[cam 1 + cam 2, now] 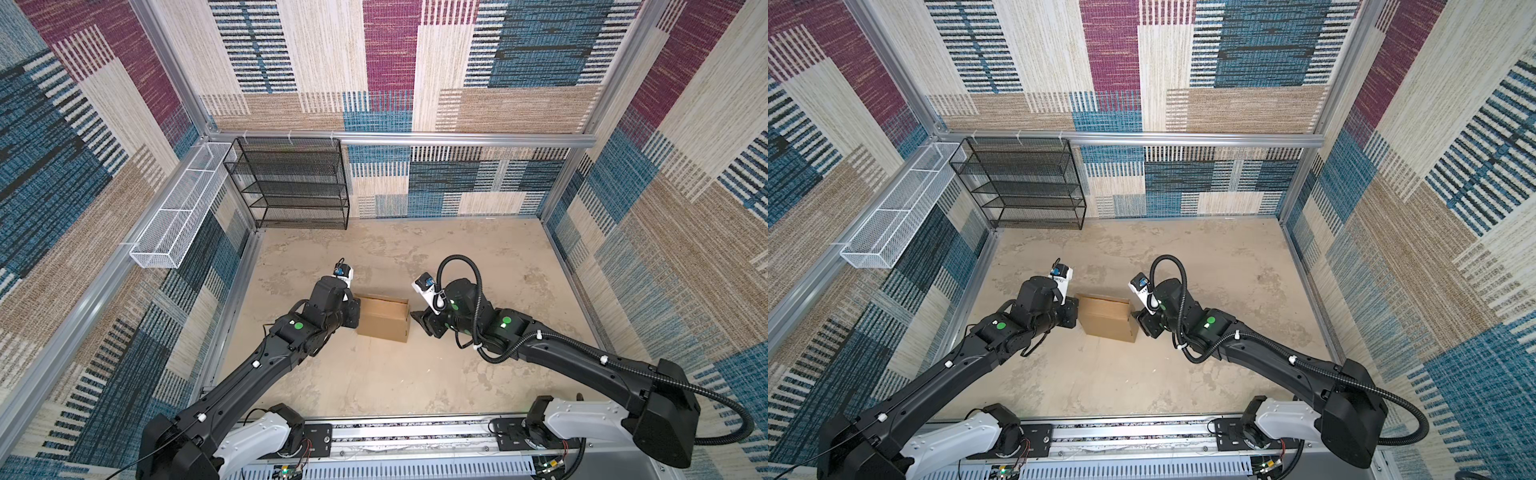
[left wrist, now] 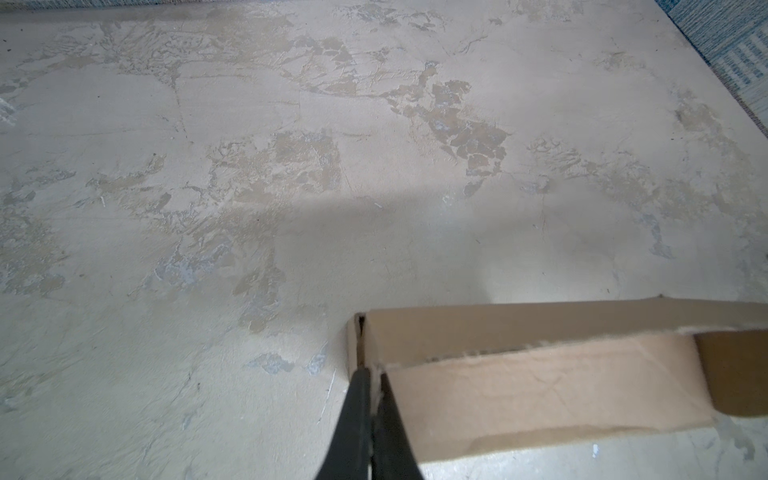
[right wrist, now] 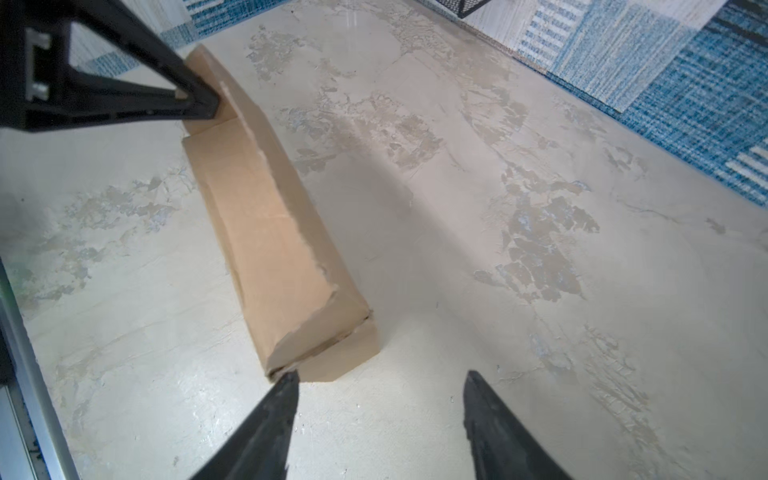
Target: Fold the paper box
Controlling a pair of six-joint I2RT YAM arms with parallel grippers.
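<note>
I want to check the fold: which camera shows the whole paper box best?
The right wrist view: the paper box runs nearly end to end, walls and ragged edges clear. The left wrist view shows much of it but cuts it off at the right edge, one corner pinched by the left end effector. In both top views it is small between the arms.

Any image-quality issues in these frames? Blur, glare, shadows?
Both top views: sharp, evenly lit, wide-angle stretch toward the edges. Left wrist view: soft overall, broad shadow band across the table past the paper box. Right wrist view: glare on the table near the open right gripper, its tips out of focus.
</note>
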